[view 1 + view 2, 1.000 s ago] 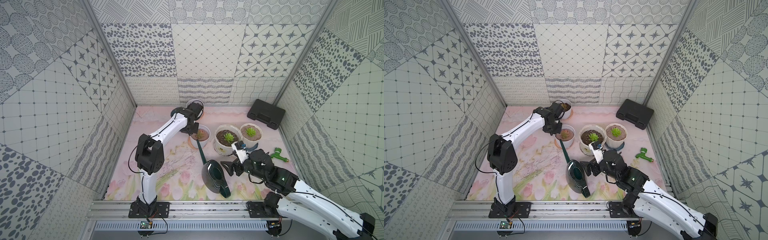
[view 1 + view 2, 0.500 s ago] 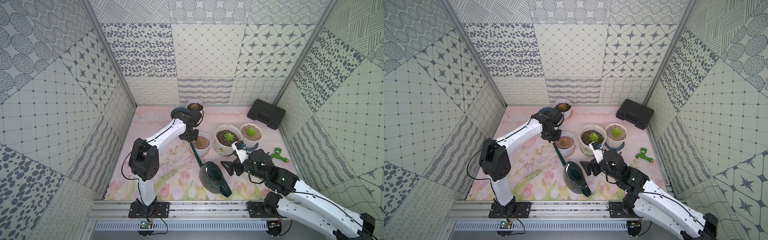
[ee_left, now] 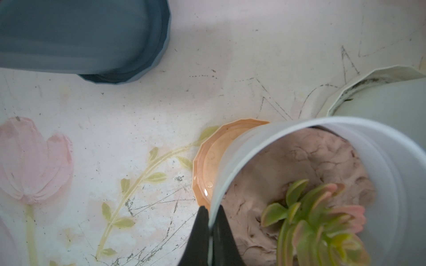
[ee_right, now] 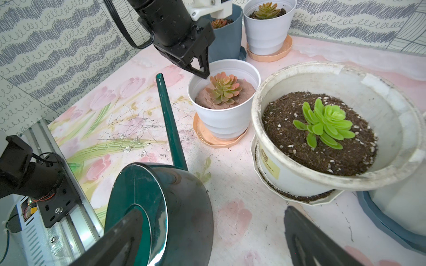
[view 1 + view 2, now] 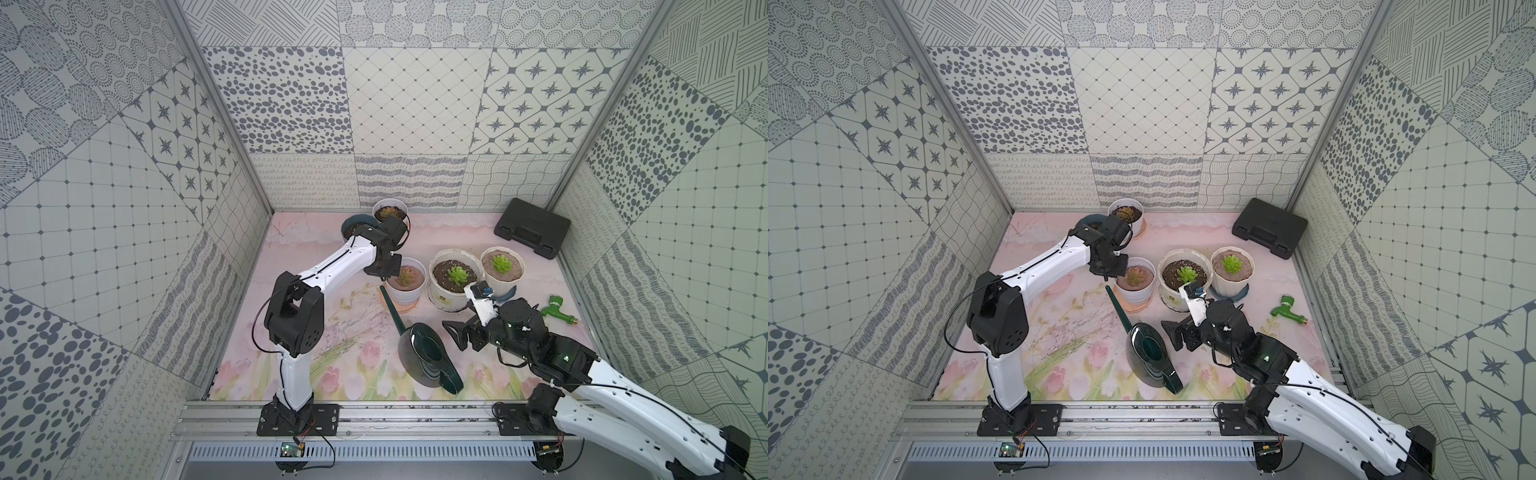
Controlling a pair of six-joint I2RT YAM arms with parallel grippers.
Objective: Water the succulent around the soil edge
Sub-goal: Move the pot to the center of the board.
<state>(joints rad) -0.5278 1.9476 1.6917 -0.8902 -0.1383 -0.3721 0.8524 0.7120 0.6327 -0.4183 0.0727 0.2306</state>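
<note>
The succulent [image 5: 500, 264] [image 5: 1232, 264] is a bright green rosette in tan soil in a white fluted pot, far right of the row of pots; its soil edge [image 5: 487, 269] rings it. Neither gripper is near it. My left gripper [image 5: 383, 271] [image 3: 211, 218] [image 4: 204, 71] is shut on the rim of the white pot with the pinkish-green rosette [image 5: 405, 276] [image 4: 223, 88]. A dark green watering can [image 5: 428, 357] [image 5: 1150, 353] [image 4: 161, 207] stands in front, spout toward that pot. My right gripper [image 5: 461, 332] [image 4: 214, 241] is open beside the can, one finger over its top.
A cream pot of dark speckled soil with a green rosette [image 5: 455, 274] [image 4: 322, 129] stands between the two white pots. Behind are a white pot [image 5: 390, 212] and a blue pot [image 5: 355, 226]. A black case [image 5: 532, 228] and a green hose nozzle [image 5: 559, 313] lie right.
My left arm has come toward the front with its gripper on the pinkish rosette's pot, and the pot has shifted slightly with it. The right arm has stayed put, and the watering can has shifted, its spout tip swinging left.
</note>
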